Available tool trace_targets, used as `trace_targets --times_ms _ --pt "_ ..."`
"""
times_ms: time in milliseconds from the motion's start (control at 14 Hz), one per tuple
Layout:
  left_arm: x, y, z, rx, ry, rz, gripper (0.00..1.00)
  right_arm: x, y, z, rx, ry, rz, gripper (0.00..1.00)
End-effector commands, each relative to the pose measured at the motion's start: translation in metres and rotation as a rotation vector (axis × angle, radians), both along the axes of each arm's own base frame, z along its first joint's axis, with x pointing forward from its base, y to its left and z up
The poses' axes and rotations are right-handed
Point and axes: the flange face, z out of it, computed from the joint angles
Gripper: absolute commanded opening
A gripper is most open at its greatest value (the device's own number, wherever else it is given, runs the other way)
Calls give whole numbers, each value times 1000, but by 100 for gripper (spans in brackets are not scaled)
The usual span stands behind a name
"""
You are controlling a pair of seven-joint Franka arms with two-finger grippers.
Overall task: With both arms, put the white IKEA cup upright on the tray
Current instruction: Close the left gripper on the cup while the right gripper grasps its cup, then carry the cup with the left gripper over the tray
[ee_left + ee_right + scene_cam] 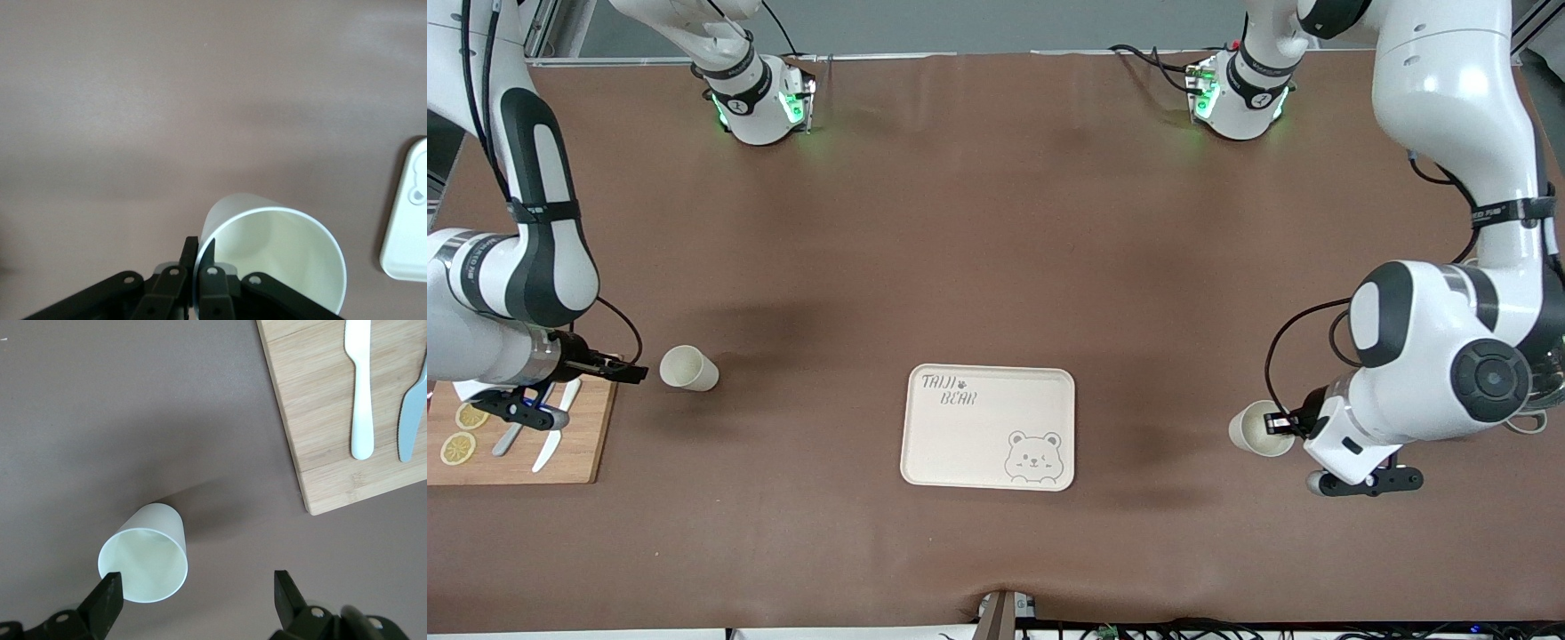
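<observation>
My left tool [1282, 425] pinches the rim of one white cup [1259, 428], held over the tabletop [996, 222] toward the left arm's end from the tray [989, 427]. My right tool [193, 600] gapes wide over a second cup [688, 368], standing upright toward the right arm's end.
</observation>
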Motion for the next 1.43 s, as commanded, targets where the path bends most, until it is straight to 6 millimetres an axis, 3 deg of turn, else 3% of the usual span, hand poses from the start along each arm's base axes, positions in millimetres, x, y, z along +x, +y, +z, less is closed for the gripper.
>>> trace_targets --times_ms 0,357,500,786,929,1071,1357 --pt "3 -2 27 -8 -1 -2 0 -6 0 -12 9 7 14 100" --pt "8 -33 33 13 -37 -24 0 -14 -3 -38 6 -49 26 100" --pt "3 -61 35 50 -49 -51 0 -20 -1 -47 10 -29 28 100" --pt "-18 -136 31 60 -46 15 0 -28 0 -57 18 -8 38 98" --pt "-28 -163 31 59 -47 22 0 -30 1 -61 19 -7 39 98" --pt "-37 -187 31 52 -50 44 0 -28 6 -62 40 -26 24 89" --pt "-51 -233 24 29 -87 73 0 -31 6 -74 51 -100 32 87"
